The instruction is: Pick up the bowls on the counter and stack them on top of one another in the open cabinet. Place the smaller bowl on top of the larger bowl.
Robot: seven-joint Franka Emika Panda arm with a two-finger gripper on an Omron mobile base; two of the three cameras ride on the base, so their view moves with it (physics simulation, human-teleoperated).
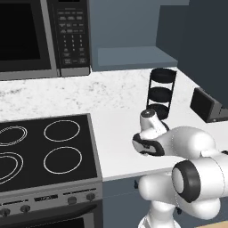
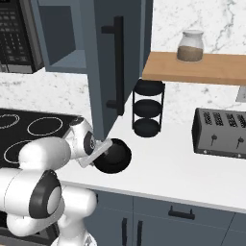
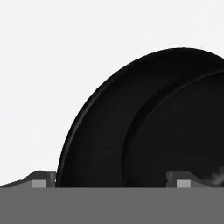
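A glossy black bowl [image 2: 115,156] rests on the white speckled counter [image 2: 182,168], just below the edge of the open cabinet door [image 2: 103,72]. Up close, the bowl [image 3: 131,122] shows its rim and a curved edge within. My gripper [image 2: 100,153] is low at the bowl's near-left edge. It [image 3: 111,181] is open, with one fingertip outside the rim and the other over the inside. I cannot tell whether this is the wider or the narrower bowl, nor where the other bowl is. The slate blue-grey cabinet [image 1: 133,58] stands open above the counter [image 1: 120,129], its shelf floor bare.
A black wire stand with round tiers [image 2: 147,108] [image 1: 161,93] stands behind the bowl. A toaster [image 2: 221,134] sits to the right, under a wooden shelf holding a jar [image 2: 190,46]. The black cooktop [image 1: 44,147] and the microwave [image 1: 40,35] are to the left.
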